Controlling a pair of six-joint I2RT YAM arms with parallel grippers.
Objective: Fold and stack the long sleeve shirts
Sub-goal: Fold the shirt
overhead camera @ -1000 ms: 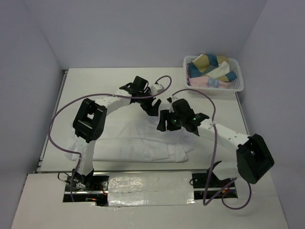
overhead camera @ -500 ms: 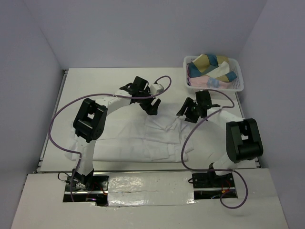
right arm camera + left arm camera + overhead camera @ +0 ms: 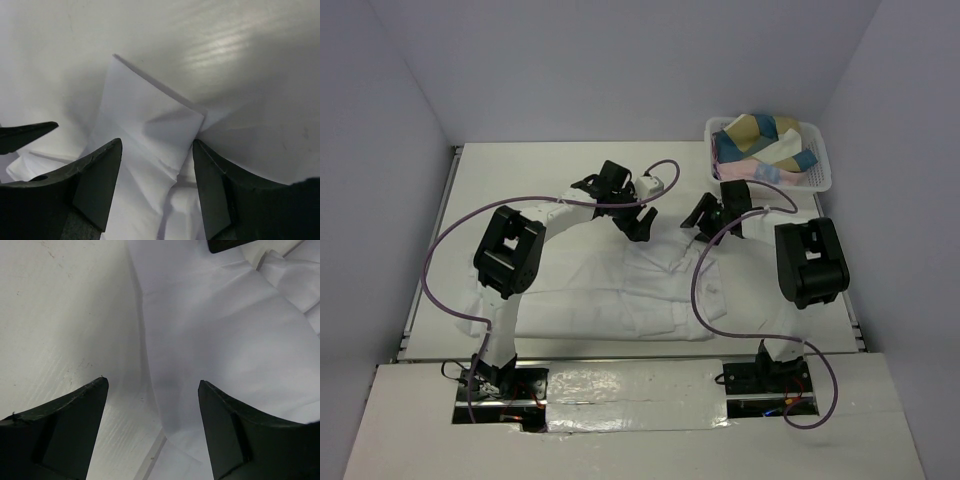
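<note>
A white long sleeve shirt (image 3: 620, 295) lies spread and rumpled across the middle of the table. My left gripper (image 3: 640, 224) is open at the shirt's far edge. In the left wrist view, the left gripper (image 3: 152, 384) straddles the cloth's edge (image 3: 215, 330) with nothing between its fingers. My right gripper (image 3: 700, 217) is open at the shirt's far right corner. In the right wrist view, the right gripper (image 3: 157, 143) hangs over a folded corner of the cloth (image 3: 150, 115) and is empty.
A white lattice basket (image 3: 820, 160) holding blue, tan and pink cloths stands at the far right corner. The white table (image 3: 520, 180) is walled on the left, back and right. Purple cables loop from both arms over the shirt.
My right arm has swung from over the shirt's middle out to its far right corner, near the basket. The left arm and the shirt have not moved.
</note>
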